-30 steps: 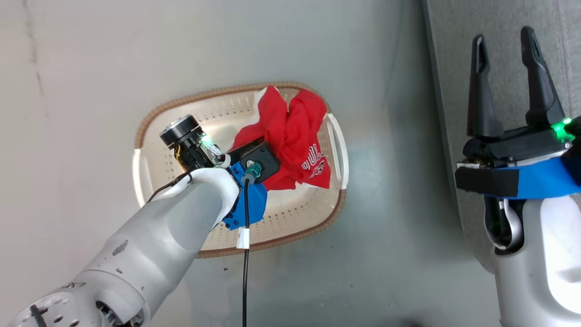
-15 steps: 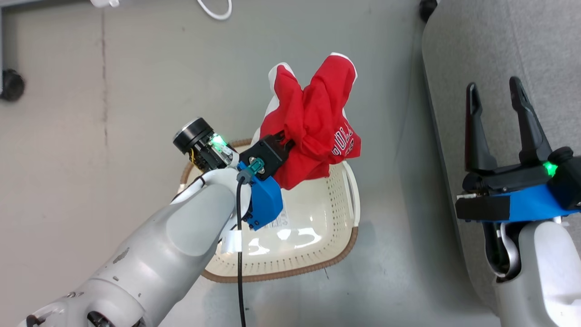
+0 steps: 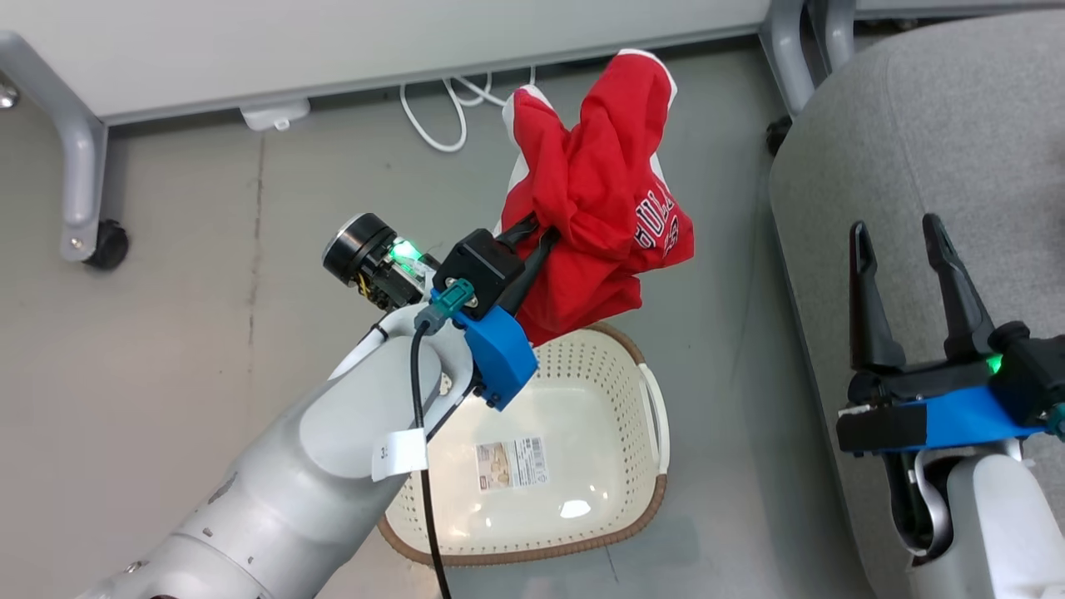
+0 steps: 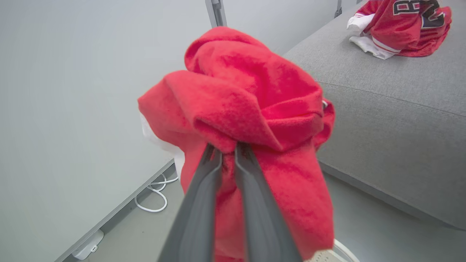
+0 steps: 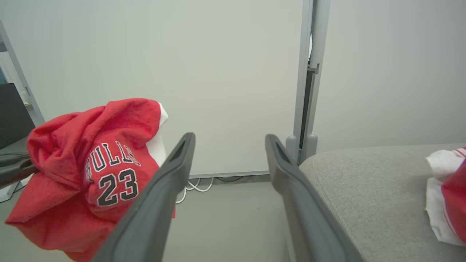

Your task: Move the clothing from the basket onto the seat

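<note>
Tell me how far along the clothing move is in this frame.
Done: one red garment lies on the seat, and the basket floor that shows holds only a sticker. In hand: the left gripper is shut on the second red garment, held in the air short of the seat. Left: set it on the seat. The right gripper is open, empty.

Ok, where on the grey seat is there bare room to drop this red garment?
The grey seat is bare from its rounded edge up to the red jersey lying at its far end; only that end is crowded. The basket bottom is bare too.
</note>
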Robot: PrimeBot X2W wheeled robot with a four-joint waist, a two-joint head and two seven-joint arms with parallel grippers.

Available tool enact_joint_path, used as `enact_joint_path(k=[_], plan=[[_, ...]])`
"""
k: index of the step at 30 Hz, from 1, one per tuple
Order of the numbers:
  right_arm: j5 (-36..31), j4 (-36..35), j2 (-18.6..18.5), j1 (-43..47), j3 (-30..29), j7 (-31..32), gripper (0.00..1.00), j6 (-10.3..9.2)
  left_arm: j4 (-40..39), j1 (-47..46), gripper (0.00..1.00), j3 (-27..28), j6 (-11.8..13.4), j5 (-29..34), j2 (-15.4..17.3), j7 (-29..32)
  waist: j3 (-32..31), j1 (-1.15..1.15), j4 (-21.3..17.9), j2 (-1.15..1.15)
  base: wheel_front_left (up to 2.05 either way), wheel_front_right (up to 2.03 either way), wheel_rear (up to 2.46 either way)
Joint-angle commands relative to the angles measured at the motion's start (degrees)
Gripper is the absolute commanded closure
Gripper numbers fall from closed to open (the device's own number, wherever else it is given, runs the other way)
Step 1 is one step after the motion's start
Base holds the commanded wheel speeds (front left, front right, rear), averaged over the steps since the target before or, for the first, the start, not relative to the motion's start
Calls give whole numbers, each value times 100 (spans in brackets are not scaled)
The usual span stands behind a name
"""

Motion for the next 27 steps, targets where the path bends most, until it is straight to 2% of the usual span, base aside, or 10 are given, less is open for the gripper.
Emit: enact_joint_path(k=[1,16,27], plan=[[53,22,-14,119,-12,0,0,1,-67,93,100,114,29,49,-16,-28,-158,1,38,0,0,0,0],[91,172,53,626,-49,0,0,1,-442,503,100,668,-49,307,-57,-28,-932,1,177,0,0,0,0],[105,206,70,776,90,0,0,1,-400,645,100,793,-131,401,-96,-28,-1110,1,243,0,0,0,0]])
